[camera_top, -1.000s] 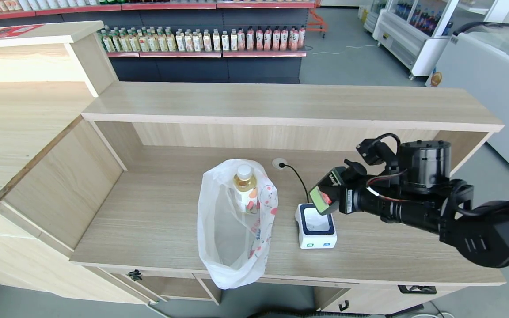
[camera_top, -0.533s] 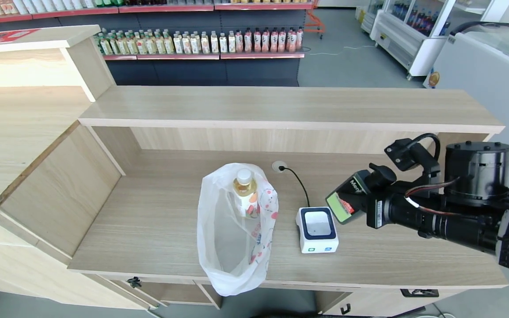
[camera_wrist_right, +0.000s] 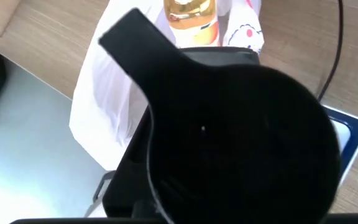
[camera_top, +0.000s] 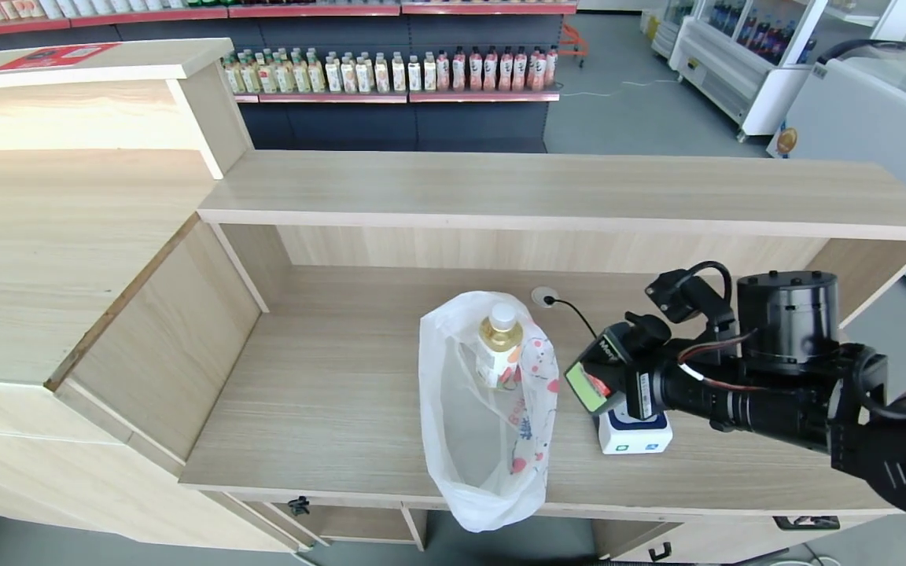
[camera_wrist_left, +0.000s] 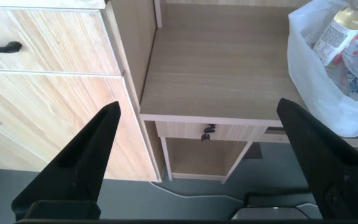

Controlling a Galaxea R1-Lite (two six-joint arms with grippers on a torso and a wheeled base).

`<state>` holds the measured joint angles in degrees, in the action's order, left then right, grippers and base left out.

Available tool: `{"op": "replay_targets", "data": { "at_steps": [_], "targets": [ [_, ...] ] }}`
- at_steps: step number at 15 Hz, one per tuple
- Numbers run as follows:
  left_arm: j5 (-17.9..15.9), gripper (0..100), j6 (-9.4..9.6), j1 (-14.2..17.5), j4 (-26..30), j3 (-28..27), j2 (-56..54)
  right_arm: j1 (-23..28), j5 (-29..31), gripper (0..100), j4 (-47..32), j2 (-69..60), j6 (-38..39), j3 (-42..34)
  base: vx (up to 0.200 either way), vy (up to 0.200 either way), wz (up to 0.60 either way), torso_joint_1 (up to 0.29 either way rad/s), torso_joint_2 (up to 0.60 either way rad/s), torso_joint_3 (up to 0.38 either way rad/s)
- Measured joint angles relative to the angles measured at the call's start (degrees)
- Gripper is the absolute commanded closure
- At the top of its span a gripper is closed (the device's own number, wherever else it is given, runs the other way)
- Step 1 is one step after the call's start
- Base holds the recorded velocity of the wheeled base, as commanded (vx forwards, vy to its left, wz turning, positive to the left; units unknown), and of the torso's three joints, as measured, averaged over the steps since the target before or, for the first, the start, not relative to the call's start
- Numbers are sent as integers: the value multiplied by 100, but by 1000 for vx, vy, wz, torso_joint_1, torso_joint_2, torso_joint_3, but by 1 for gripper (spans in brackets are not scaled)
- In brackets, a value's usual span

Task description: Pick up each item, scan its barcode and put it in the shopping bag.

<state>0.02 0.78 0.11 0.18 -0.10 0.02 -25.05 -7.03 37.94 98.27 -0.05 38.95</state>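
Counter [camera_top: 343,393], right fingers [camera_top: 646,328] clamping item [camera_top: 588,377] (over scanner [camera_top: 634,436]), left fingers [camera_wrist_left: 73,168] splayed

White red-spotted bag [camera_top: 453,424], black green-ended item [camera_top: 588,384]

Light wooden counter [camera_top: 327,409] — shopping bag [camera_top: 461,428] upright, scanner [camera_top: 635,442] just beside

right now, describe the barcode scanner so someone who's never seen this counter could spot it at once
On the lower wooden counter, find the white shopping bag with a bottle inside. Just to its right, partly under the right arm, sits the scanner. It is the only small white box there, with a dark blue top.
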Motion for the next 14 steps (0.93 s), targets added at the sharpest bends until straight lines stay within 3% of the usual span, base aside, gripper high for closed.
{"op": "replay_targets", "data": {
  "at_steps": [3, 7, 14],
  "targets": [
    [-2, 0, 15, 2, 0, 0, 0, -33, 20, 100, 361, 674, -71, 256, 0, 0, 0, 0, 0, 0],
    [0, 0, 17, 5, 0, 0, 0, -239, 34, 100, 1425, 1727, -402, 422, 0, 0, 0, 0, 0, 0],
    [0, 0, 20, 5, 0, 0, 0, -741, 226, 100, 1565, 2816, -574, 1140, 0, 0, 0, 0, 0, 0]
  ]
}}
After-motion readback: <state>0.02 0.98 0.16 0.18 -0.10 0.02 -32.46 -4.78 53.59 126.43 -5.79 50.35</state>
